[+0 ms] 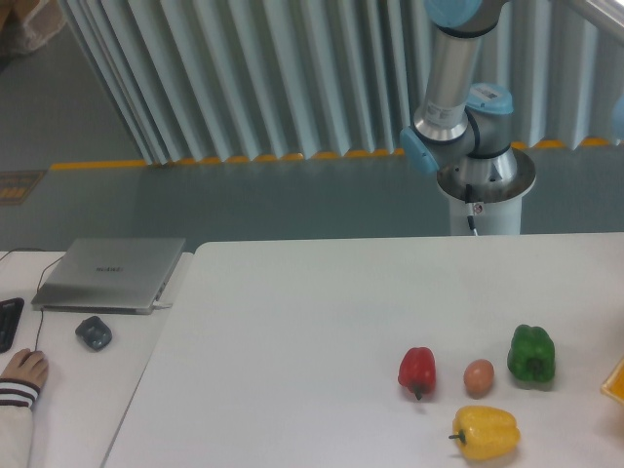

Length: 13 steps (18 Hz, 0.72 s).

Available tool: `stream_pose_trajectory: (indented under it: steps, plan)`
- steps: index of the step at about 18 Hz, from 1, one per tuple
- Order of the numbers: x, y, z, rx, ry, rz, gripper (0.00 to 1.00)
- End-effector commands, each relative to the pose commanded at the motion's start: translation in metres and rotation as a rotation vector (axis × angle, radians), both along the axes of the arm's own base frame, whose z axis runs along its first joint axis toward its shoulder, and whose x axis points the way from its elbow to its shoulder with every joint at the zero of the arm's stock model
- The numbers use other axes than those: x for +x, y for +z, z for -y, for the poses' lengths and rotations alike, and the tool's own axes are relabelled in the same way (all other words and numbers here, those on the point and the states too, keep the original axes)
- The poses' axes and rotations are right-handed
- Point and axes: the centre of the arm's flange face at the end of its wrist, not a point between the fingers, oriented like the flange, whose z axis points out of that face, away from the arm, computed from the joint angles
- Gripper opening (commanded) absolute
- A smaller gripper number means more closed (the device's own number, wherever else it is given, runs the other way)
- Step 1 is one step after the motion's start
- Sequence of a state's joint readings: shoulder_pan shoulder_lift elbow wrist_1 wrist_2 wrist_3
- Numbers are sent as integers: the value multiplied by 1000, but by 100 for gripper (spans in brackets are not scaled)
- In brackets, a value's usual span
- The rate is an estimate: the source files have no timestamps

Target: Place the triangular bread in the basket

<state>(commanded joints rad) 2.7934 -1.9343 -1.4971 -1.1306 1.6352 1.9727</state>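
Triangular bread lies outside the view, so its heading and long axis cannot be told. On the white table (292, 322) sit a red pepper (417, 370), a brown egg-shaped item (479, 377), a yellow pepper (485, 432) and a green pepper (531, 354). The arm (456, 88) rises from its far-right base and leaves the frame; the gripper is out of sight.

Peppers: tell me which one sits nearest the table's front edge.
The yellow pepper. It lies lower in the picture than the red pepper and the green pepper, stem pointing left.

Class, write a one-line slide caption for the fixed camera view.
Red pepper, brown egg, green pepper and yellow pepper on a white table.
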Motion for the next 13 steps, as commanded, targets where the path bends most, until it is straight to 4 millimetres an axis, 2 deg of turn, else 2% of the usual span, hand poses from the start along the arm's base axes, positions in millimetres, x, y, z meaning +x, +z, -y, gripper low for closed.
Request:
stream_pose_trajectory:
  steps: [9, 10, 11, 13]
  plan:
    - [5, 4, -7, 15, 40, -4, 100]
    - [9, 8, -16, 23, 52, -13, 100]
    - [23, 12, -32, 29, 54, -12, 100]
    - [42, 19, -50, 31, 25, -12, 100]
